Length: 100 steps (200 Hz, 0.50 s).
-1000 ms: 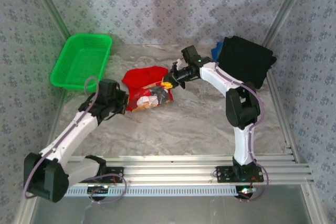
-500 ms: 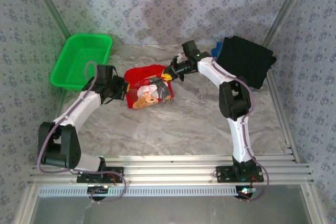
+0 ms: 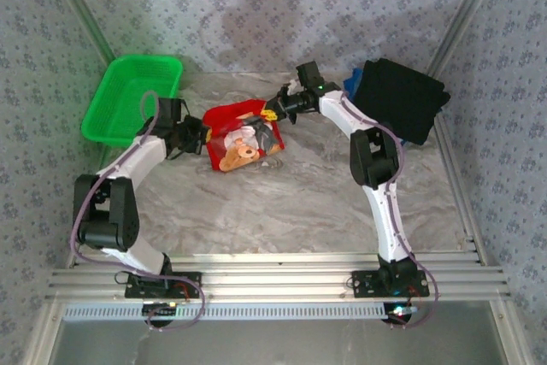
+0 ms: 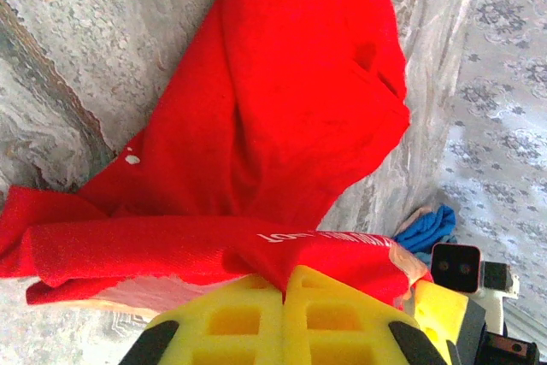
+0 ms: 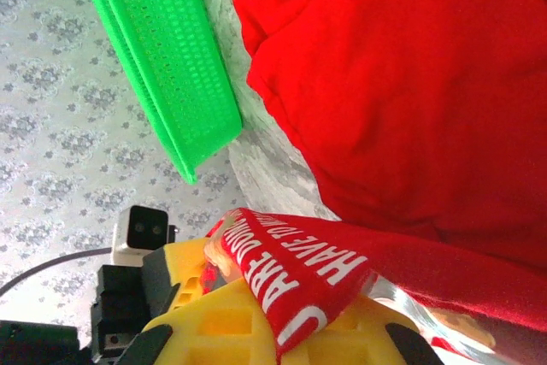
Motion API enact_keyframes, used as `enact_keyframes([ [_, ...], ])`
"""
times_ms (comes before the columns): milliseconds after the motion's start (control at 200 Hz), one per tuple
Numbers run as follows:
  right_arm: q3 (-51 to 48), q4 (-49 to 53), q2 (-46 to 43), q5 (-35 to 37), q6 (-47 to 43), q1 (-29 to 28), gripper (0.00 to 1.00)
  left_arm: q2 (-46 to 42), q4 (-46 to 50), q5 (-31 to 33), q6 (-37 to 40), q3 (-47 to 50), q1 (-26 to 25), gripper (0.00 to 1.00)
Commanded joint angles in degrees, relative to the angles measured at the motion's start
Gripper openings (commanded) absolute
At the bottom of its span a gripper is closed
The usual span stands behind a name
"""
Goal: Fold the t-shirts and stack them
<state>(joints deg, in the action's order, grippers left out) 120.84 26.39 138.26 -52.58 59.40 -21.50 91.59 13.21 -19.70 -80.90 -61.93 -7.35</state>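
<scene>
Top external view: my two arms reach over the marble-patterned table [image 3: 291, 203] toward its far middle, where the red t-shirt [image 3: 232, 119] sits bunched between my claws. My left gripper [image 3: 202, 137] is clamped on the shirt's left edge and my right gripper [image 3: 273, 114] on its right edge, with the cloth slung between them. The side facing up nearest me carries the white-and-orange print [image 3: 244, 147] (a bear-like figure, as far as I can make out), and plain red shows behind it toward the far wall. The green basket [image 3: 98, 100] sits at the far left of the table, just left of my left wrist and apart from the shirt. At the far right a folded black t-shirt [image 3: 400, 100] lies by the corner, and a bit of a blue t-shirt [image 3: 351, 83] pokes out at its left edge.

From my left wrist, my yellow pads [image 4: 231, 322] are pressed together with a fold of red hem caught between them. The rest of the shirt spreads away over the table, rumpled, with a line of white lettering close to the pinch. From my right wrist, my pads are likewise closed on a red fold bearing white letters. The shirt's plain red body lies beyond, and the basket's mesh wall stands past it, apart from the cloth.
</scene>
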Motion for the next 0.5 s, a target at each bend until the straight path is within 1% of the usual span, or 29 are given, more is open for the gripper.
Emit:
enact_keyframes([
  [0,2.95,-2.37,2.52,0.46,2.24,1.65,0.0,2.03,-1.25,-0.95,1.86,-3.09,1.54,0.0],
  [155,4.25,-4.79,5.1,0.19,4.27,2.02,0.01,6.31,-2.89,-2.85,2.15,-6.09,2.34,0.0],
  [305,7.51,-5.47,8.19,-0.05,5.9,2.31,0.01,10.16,-3.87,-4.14,2.35,-8.66,2.73,0.0],
  [495,7.37,-6.5,7.68,-0.82,6.38,2.34,0.01,11.17,-5.09,-6.97,3.39,-11.74,2.72,0.0],
])
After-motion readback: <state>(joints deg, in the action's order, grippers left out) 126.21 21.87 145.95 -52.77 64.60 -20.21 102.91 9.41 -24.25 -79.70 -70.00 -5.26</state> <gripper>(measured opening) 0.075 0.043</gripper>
